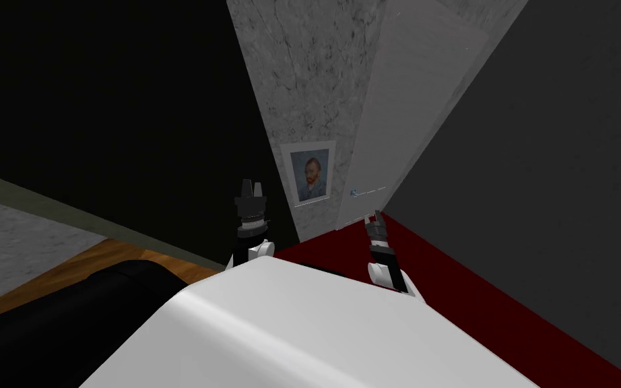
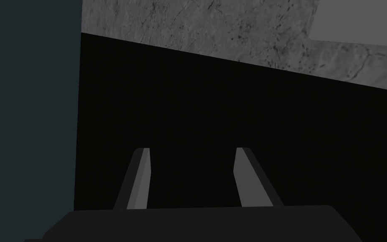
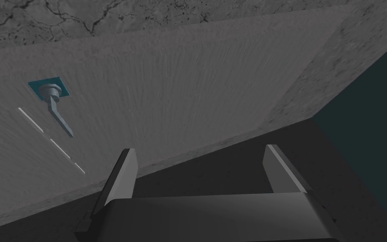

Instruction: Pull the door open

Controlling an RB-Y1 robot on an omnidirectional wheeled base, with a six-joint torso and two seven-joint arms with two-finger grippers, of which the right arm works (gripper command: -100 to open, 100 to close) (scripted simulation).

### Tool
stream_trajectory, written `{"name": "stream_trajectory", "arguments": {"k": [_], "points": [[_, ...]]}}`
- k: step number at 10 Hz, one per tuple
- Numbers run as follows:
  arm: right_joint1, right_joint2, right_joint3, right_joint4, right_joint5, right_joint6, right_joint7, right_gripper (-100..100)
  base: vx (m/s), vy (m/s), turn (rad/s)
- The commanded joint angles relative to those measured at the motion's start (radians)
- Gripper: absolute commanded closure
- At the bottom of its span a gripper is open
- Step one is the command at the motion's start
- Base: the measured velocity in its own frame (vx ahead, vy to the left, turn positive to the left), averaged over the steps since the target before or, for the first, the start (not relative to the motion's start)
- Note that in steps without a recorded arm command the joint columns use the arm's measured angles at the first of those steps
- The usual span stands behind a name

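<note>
A plain light grey door stands ahead between a marbled wall and a dark grey wall. Its small lever handle sits low on its left side; in the right wrist view the handle is a grey lever on a teal plate on the door. My right gripper hangs just in front of the door's lower edge, below and right of the handle, apart from it. There the right gripper is open and empty. My left gripper is raised to the left of a portrait, and the left gripper is open and empty.
A framed portrait hangs on the marbled wall left of the door. A dark grey wall runs close on my right. Dark red floor lies under the door; a black area spreads left, with wooden floor below it.
</note>
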Motion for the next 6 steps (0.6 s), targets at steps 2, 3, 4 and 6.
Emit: {"name": "stream_trajectory", "arguments": {"k": [2,3,4,6], "points": [[-0.024,-0.012,0.006,0.067,-0.003,-0.02,-0.007,-100,0.073,-0.118,0.126],[-0.033,-0.015,0.008,0.093,-0.004,-0.028,-0.009,-100,0.071,-0.109,0.139],[-0.042,-0.019,0.011,0.118,-0.005,-0.035,-0.011,-100,0.072,-0.088,0.118],[-0.06,-0.025,0.016,0.169,-0.007,-0.05,-0.015,-100,0.062,-0.1,0.116]]}}
